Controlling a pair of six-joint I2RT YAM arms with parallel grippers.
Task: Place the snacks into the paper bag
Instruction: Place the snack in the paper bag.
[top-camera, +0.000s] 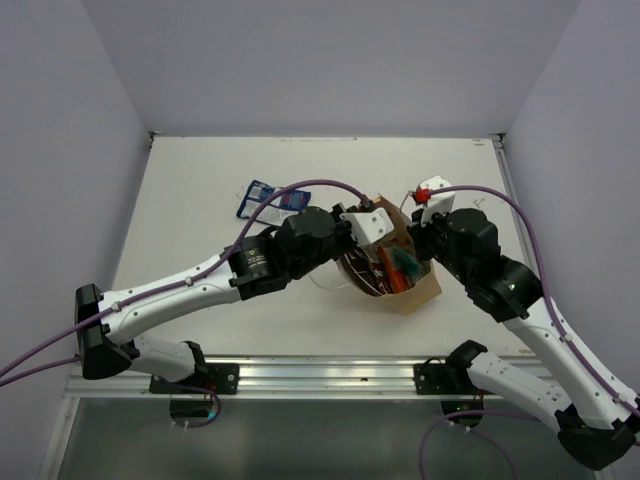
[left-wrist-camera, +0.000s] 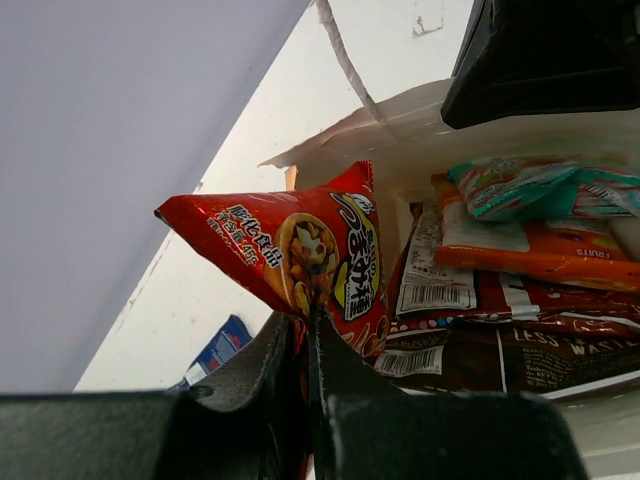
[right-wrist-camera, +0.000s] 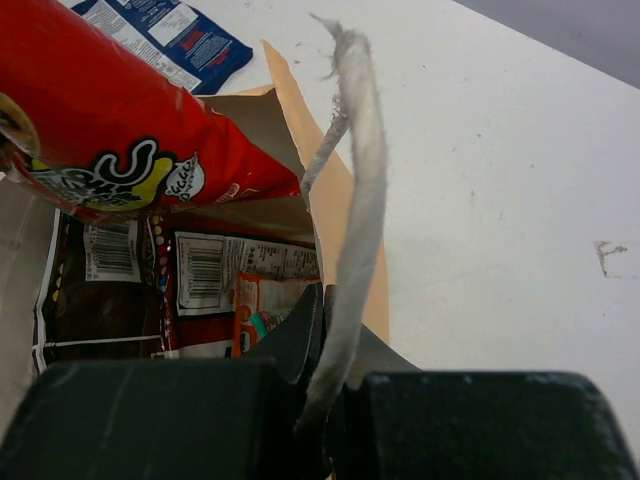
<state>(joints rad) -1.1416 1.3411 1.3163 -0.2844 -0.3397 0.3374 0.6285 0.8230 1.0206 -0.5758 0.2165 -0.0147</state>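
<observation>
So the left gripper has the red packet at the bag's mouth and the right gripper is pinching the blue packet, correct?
Not quite. The right gripper is shut on the white cord handle of the paper bag, as the right wrist view shows. The blue packet lies loose on the table. The left gripper does hold the red packet at the bag's mouth.

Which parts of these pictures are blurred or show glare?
Left wrist: the red packet is sharp, with small glare on its foil; the left gripper is dark and soft. Right wrist: the cord handle softens near the lens. Top external: even light, weak shadows.
</observation>
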